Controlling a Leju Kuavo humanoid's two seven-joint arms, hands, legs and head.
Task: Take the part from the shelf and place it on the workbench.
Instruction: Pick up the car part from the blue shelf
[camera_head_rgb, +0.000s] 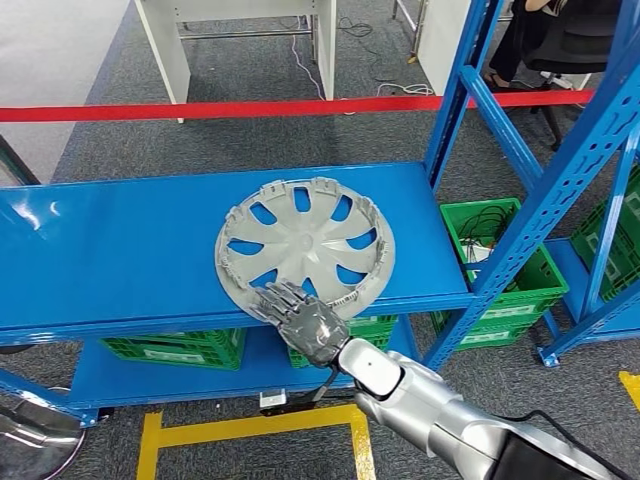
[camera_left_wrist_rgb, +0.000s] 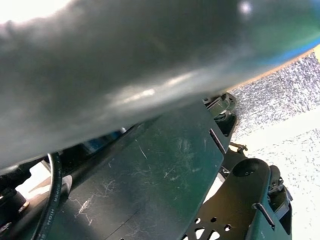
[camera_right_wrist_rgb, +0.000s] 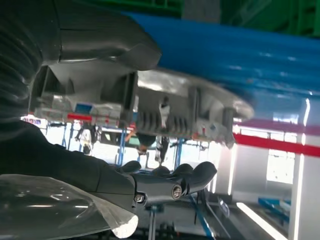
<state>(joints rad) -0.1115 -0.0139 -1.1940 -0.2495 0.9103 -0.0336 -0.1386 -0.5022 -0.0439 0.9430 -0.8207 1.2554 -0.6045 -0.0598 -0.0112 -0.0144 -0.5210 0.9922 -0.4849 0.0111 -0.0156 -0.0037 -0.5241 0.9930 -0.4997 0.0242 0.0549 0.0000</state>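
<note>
The part is a grey plastic wheel cover lying flat on the blue shelf board, close to the board's front edge. My right hand reaches in from below and its spread fingers lie over the cover's near rim. In the right wrist view the cover's rim sits between the thumb and the fingers. A gap of background shows between the fingers and the rim, so the hand brackets the edge without gripping it.
Slanted blue uprights frame the shelf's right end. Green crates stand under the shelf and to the right. Red barrier tape runs behind, with white table legs and a seated person beyond. Yellow floor lines lie in front.
</note>
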